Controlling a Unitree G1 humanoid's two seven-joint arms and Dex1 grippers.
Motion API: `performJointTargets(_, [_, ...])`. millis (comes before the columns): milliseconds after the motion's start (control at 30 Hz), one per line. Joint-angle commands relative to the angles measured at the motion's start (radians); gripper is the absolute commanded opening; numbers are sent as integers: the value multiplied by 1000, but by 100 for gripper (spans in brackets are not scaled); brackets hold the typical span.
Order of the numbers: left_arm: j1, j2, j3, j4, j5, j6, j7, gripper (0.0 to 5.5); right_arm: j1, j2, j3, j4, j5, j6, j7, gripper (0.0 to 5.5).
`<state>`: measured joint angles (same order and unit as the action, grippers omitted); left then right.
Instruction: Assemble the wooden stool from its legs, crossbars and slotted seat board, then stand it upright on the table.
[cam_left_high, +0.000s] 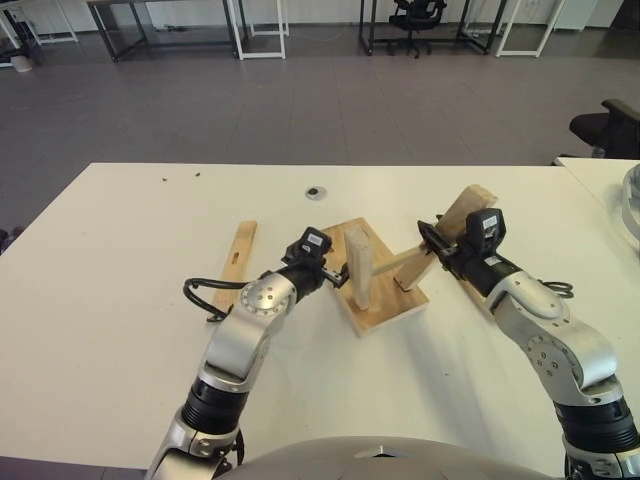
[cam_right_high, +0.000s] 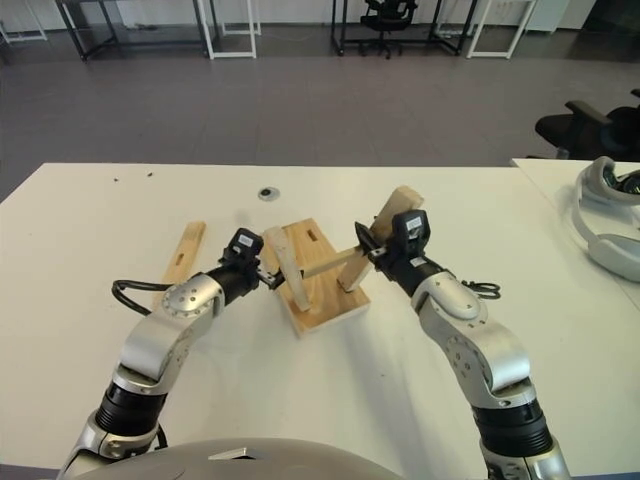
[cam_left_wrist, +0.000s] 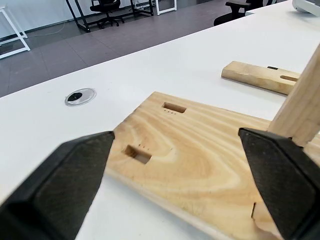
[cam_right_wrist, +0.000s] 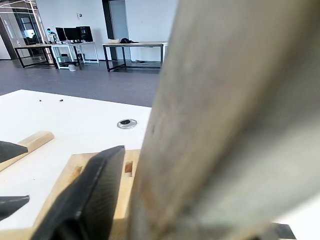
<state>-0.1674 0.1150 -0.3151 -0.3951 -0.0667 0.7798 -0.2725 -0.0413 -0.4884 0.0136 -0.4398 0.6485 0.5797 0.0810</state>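
Left end effector (cam_left_high: 340, 276) wide open beside upright leg (cam_left_high: 359, 268) (right end effector (cam_left_high: 436, 250) clamped on tilted leg (cam_left_high: 463, 210))

Head pair looking down over the table, wrist pair close in at board level.

The left and right eye views look forward and down from the head over both arms, sharing the white table (cam_left_high: 120, 300), the seat board (cam_left_high: 390, 302) and the room floor behind. The left wrist view sits low and very near, looking across the board between the two fingers (cam_left_wrist: 60, 185) of the left gripper (cam_left_wrist: 176, 134) toward the round grommet (cam_left_wrist: 80, 96). The right wrist view shares that grommet, past a leg (cam_right_wrist: 240, 100) right up against its lens.
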Motion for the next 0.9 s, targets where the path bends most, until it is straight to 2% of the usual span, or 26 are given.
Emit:
performJointTargets(33, [40,2,-21,11,4,10,10,459,109,40,59,77,16,165,8,286])
performJointTargets(67, [52,17,-11,21,7,2,8,459,117,45,60,57,15,147,17,302])
performJointTargets(167, [65,69,31,26,10,-18,-6,459,127,54,24,3,21,66,65,302])
performJointTargets(267, [66,112,61,21,8,-38,-20,459,156,3,-3,-36,-21,-11,159,302])
performJointTargets(467, [92,191,97,-12,4,-70,-58,459,225,-9,-137,-57,43,-105,309,302])
performJointTargets(567, [139,281,92,-22,33,-79,-93,459,359,-98,-195,-54,56,-120,479,302])
performJointTargets(667, [198,372,105,-55,36,-91,-140,459,456,-214,-258,89,-11,-180,666,302])
performJointTargets(733, [207,398,94,-53,28,-99,-175,459,387,-235,-214,259,-134,-286,709,302])
performJointTargets(900, [115,368,-30,112,71,-153,-231,459,51,-130,20,693,-420,-538,753,302])
